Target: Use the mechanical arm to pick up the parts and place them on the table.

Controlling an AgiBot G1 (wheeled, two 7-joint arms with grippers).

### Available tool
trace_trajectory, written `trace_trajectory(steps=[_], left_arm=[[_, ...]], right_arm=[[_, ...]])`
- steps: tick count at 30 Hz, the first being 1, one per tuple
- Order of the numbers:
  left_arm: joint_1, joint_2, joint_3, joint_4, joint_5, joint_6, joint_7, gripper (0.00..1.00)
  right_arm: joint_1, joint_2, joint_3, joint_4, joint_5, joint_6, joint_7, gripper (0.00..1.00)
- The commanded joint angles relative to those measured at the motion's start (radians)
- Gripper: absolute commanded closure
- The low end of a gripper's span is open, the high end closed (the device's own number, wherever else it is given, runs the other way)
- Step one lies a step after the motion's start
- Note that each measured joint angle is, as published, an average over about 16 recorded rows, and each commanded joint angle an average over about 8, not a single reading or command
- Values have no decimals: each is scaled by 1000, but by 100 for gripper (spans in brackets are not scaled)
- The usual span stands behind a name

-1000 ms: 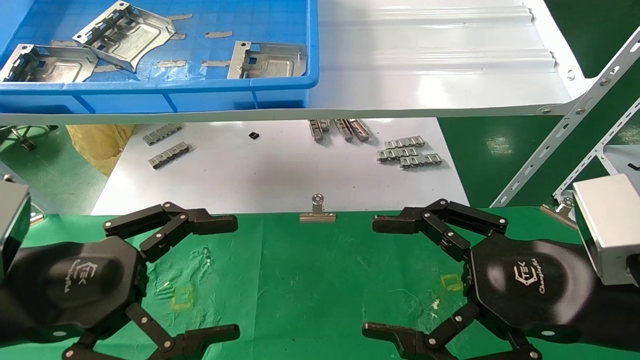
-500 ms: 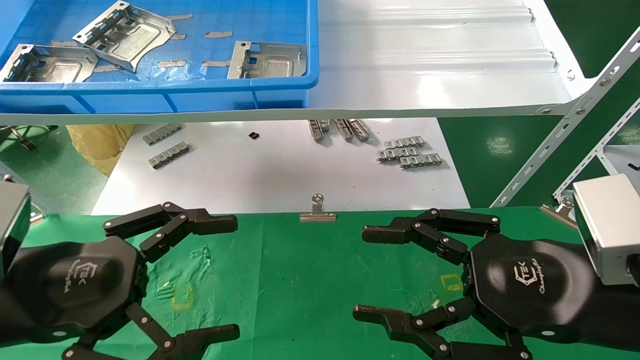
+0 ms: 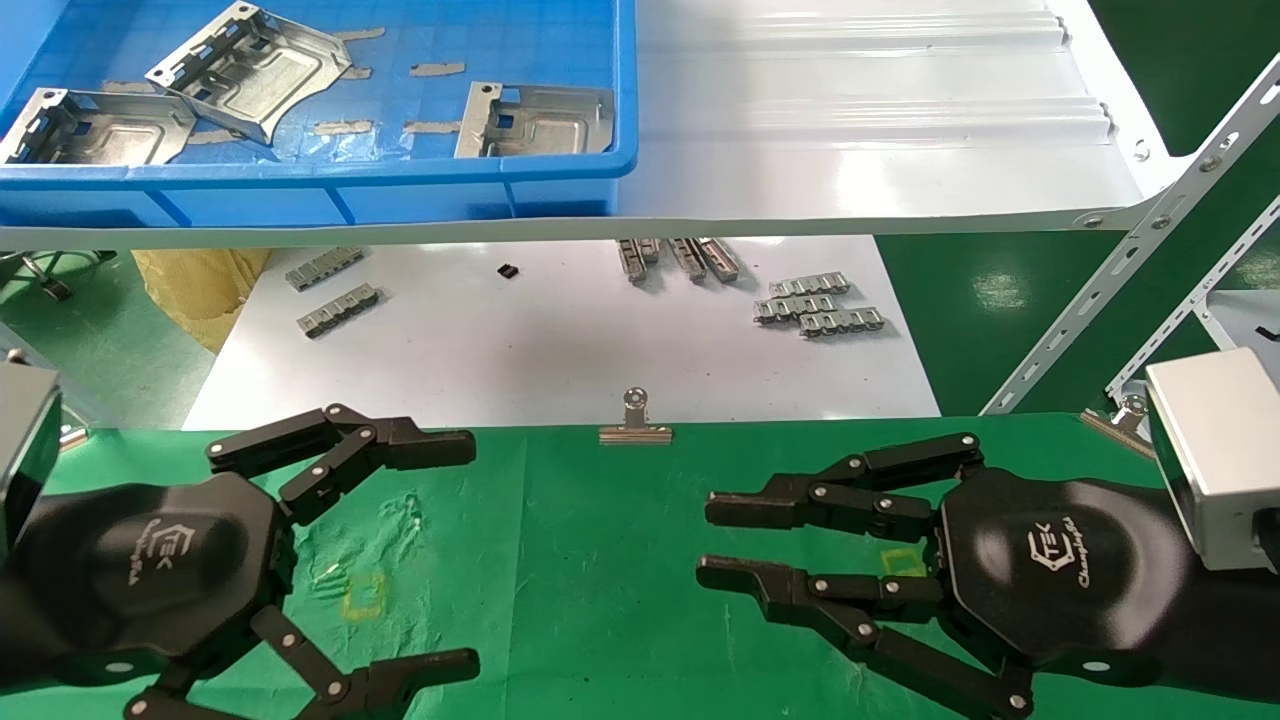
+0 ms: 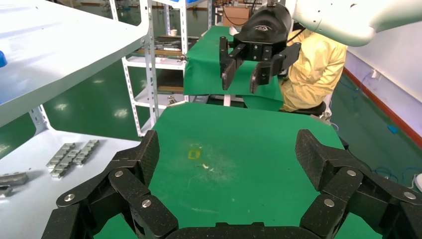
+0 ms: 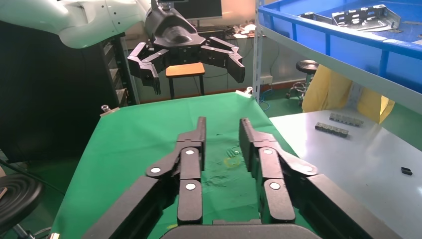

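— What has changed over the counter (image 3: 600, 560)?
— The right gripper (image 3: 703, 541) has been drawn nearly closed, a narrow gap left, nothing held; earlier its fingers were spread wide. The left gripper (image 3: 470, 550) is kept wide open, unmoved.
— And the parts (image 3: 535, 118)?
— Three are left in the blue bin (image 3: 400, 190) on the shelf, as before.

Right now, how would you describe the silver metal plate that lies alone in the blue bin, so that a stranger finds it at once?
Look at the blue plastic bin on the white glossy shelf. Three shiny silver stamped plates lie inside; two overlap in its left part. The wanted plate lies flat near the bin's right wall, touching neither of the others.
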Motion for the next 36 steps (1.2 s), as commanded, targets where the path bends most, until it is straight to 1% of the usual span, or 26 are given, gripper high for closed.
trace_trajectory(steps=[1, 4, 6, 8, 11, 14, 17, 21, 22, 25, 26, 27, 29, 30, 33, 34, 35, 36], left_arm=[[3, 0, 0, 0, -1, 0, 0, 0], [-17, 2, 0, 0, 4, -2, -3, 0], [-48, 6, 0, 6, 15, -7, -8, 0], [-98, 15, 4, 24, 35, -13, -15, 0], [-208, 45, 20, 90, 90, -27, -22, 0], [-347, 94, 49, 207, 174, -44, -17, 0], [-495, 154, 85, 369, 276, -77, 9, 0], [-668, 236, 131, 613, 418, -187, 61, 0], [-705, 256, 142, 671, 452, -224, 74, 0], [-793, 306, 171, 823, 540, -345, 108, 1], [-816, 318, 180, 865, 565, -381, 117, 7], [-837, 329, 190, 904, 588, -413, 126, 16], [-874, 345, 208, 970, 629, -463, 140, 41], [-890, 350, 217, 998, 646, -481, 146, 54], [-930, 359, 239, 1069, 687, -514, 159, 90], [-941, 361, 245, 1088, 698, -521, 163, 97], [-950, 363, 250, 1106, 706, -527, 166, 100], [-958, 365, 254, 1122, 713, -533, 168, 100]], right_arm=[[0, 0, 0, 0, 0, 0, 0, 100], [0, 0, 0, 0, 0, 0, 0, 100], [0, 0, 0, 0, 0, 0, 0, 100], [0, 0, -1, -1, 0, 0, 0, 100], [0, 0, -1, -1, 0, 0, -1, 100], [1, 0, -1, -1, 1, 0, -1, 100], [1, 0, -1, -1, 1, 0, -1, 100], [1, 0, -2, -1, 1, 0, -1, 100], [1, 0, -2, -1, 1, 0, -1, 96], [1, 0, -2, -1, 1, 0, -1, 59], [1, 0, -2, -1, 1, 0, -1, 46], [1, 1, -2, -1, 1, 0, -1, 34], [1, 1, -2, -1, 1, 0, -1, 9], [1, 1, -2, -1, 1, 0, -1, 0], [1, 1, -2, -1, 1, 0, -1, 0], [1, 1, -3, -1, 2, 0, -1, 0], [1, 1, -3, -1, 2, 0, -1, 0], [1, 1, -3, -1, 2, 1, -2, 0]])
